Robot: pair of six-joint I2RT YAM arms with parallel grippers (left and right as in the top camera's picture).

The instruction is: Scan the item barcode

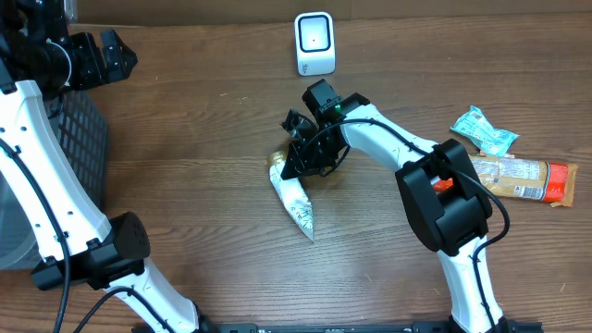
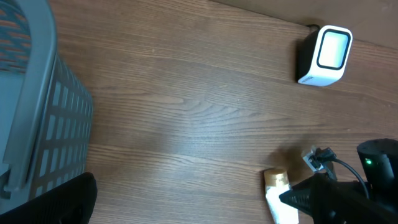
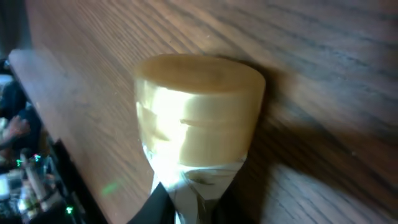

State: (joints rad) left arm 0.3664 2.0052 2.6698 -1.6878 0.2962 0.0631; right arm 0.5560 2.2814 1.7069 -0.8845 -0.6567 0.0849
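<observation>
gold-capped white tube (image 1: 298,205) lies on the wooden table (image 1: 185,166), its neck pinched by the right gripper (image 1: 299,172); left gripper (image 1: 116,53) jaws spread wide.

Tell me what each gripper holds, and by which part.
Right gripper grips the tube just below its gold cap; left gripper holds nothing.
</observation>
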